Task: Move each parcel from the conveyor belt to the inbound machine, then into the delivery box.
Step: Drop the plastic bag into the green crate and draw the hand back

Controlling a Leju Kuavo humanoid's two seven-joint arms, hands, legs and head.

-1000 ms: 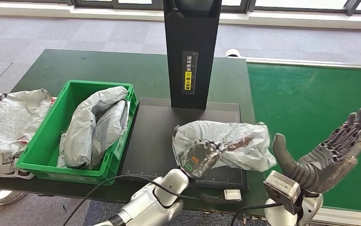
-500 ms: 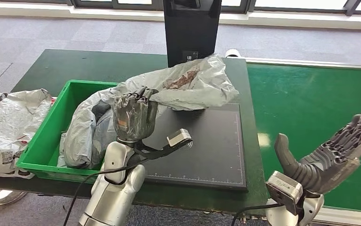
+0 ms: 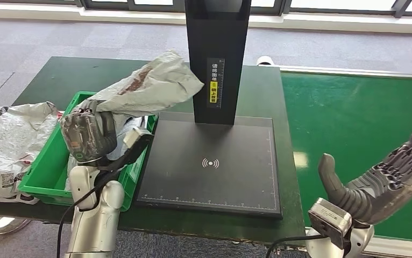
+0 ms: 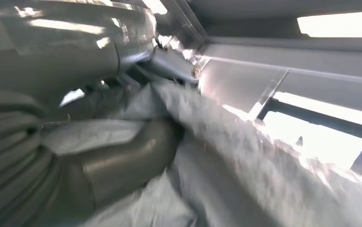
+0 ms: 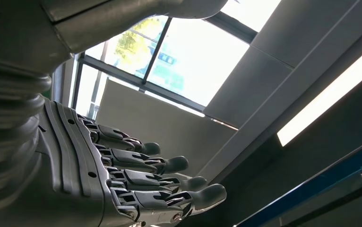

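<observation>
My left hand [image 3: 87, 136] grips a crumpled grey parcel [image 3: 147, 86] and holds it in the air above the right end of the green delivery box [image 3: 47, 161]. Up close, the left wrist view has the same grey parcel [image 4: 245, 161] wrapped around the thumb and fingers [image 4: 122, 165]. Grey parcels [image 3: 119, 141] lie inside the box under the hand. The black inbound machine plate [image 3: 214, 161] with its upright column [image 3: 216, 59] stands bare. My right hand [image 3: 378, 180] hovers open, palm up, over the near edge of the green conveyor belt [image 3: 354, 123]; its spread fingers [image 5: 160, 179] hold nothing.
More grey and white parcels [image 3: 7, 140] are piled on the dark green table [image 3: 112, 75] left of the box. The belt surface to the right carries no parcel. Grey carpet floor lies beyond the table.
My left hand has lifted the parcel off the machine plate and swung it left, from above the plate to above the green box. The right hand has barely shifted.
</observation>
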